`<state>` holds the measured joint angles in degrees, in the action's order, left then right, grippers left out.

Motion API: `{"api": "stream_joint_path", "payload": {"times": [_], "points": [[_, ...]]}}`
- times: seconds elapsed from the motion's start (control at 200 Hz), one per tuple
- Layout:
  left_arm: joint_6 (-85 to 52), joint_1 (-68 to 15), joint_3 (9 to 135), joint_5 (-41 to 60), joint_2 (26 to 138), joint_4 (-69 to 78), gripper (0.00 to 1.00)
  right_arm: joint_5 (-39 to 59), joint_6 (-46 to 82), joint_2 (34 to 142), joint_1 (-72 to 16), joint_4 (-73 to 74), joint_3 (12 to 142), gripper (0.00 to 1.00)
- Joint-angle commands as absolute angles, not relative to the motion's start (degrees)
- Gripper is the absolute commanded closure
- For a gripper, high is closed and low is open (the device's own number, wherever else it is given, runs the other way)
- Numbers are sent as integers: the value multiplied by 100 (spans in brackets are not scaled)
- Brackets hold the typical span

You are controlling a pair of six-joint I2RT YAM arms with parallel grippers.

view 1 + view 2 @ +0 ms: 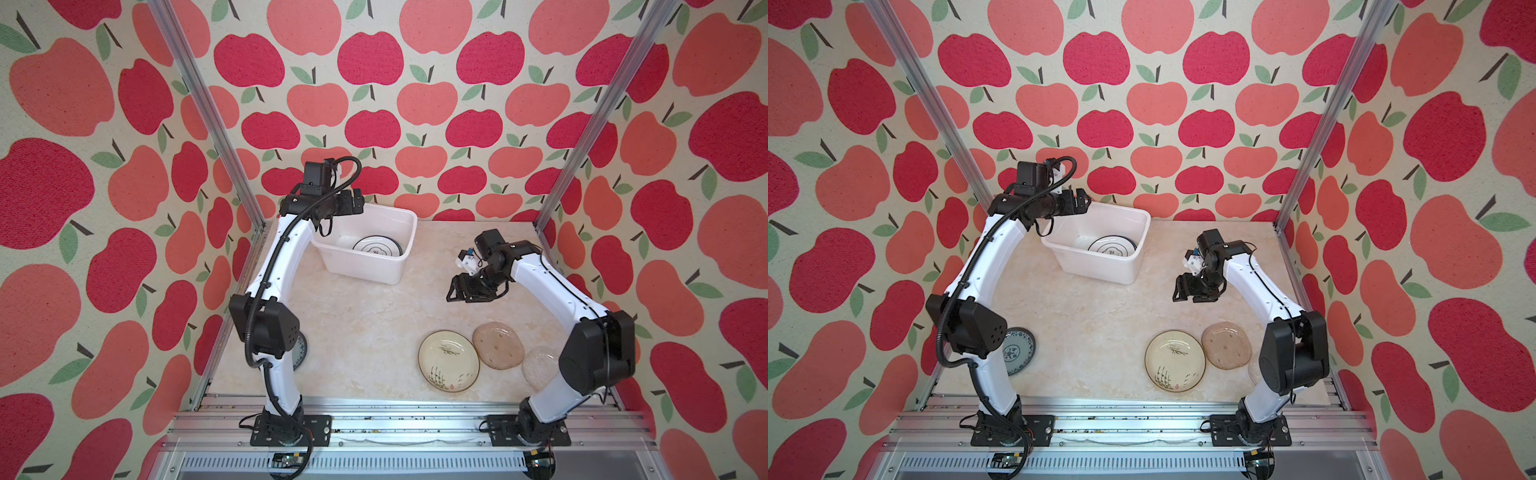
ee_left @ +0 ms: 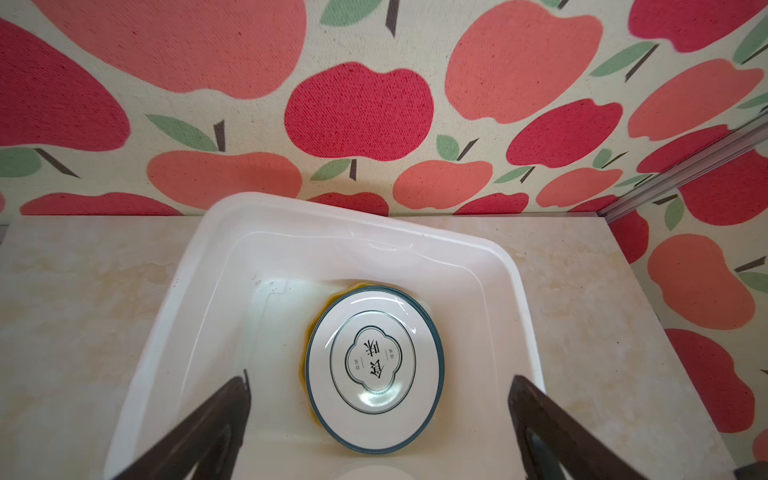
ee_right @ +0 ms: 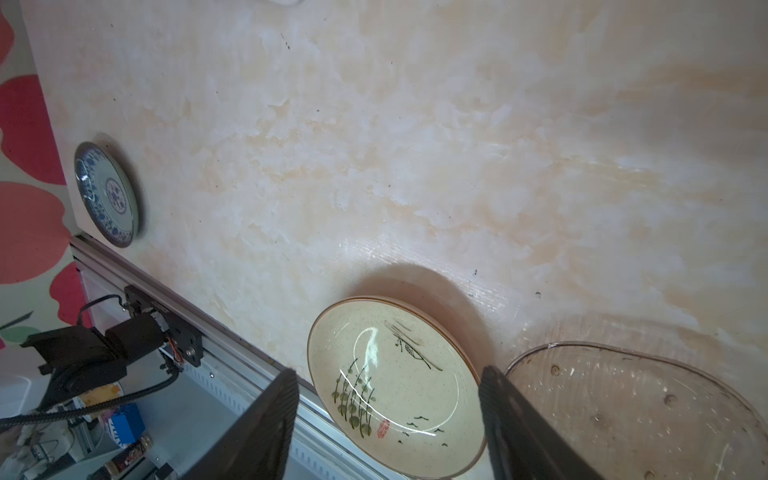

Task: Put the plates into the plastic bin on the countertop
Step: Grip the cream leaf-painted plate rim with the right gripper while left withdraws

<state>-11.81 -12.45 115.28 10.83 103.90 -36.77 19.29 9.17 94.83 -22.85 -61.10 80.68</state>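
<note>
Two grippers hang spread and empty: the left gripper (image 1: 356,202) over the bin (image 1: 365,266), where a white plate (image 2: 374,365) tops what looks like a yellow one (image 2: 353,284); the right gripper (image 1: 454,291) above the countertop (image 1: 365,332) near a cream plate (image 1: 449,360) and an amber plate (image 1: 498,345). A blue plate (image 1: 1017,351) lies far left.

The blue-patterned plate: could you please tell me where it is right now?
In a top view, the blue-patterned plate lies on the countertop near its front left corner, partly hidden by the left arm at its elbow.
</note>
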Motion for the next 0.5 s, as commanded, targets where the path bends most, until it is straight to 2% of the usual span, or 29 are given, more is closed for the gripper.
{"api": "stream_joint_path", "payload": {"times": [0.0, 0.09, 0.19, 0.365, 0.495], "points": [[-1211, -1029, 10031, 966, 9260, -2331, 1, 1541, 116, 9737, -2586, -6837, 8193, 25], [-1649, -771, 8762, 390, 8208, -1865, 1, 1262, -24, 9966, -2786, -7053, 8166, 20], [-1660, -452, 7798, 329, 7259, -1810, 1, 959, -147, 10185, -2996, -7163, 8086, 19], [-1374, -233, 6904, 416, 6105, -1932, 1, 522, -500, 10564, -3349, -7305, 8057, 18], [-1545, -158, 6578, 634, 5729, -1975, 1, 404, -610, 10827, -3401, -7265, 8055, 18]]}}
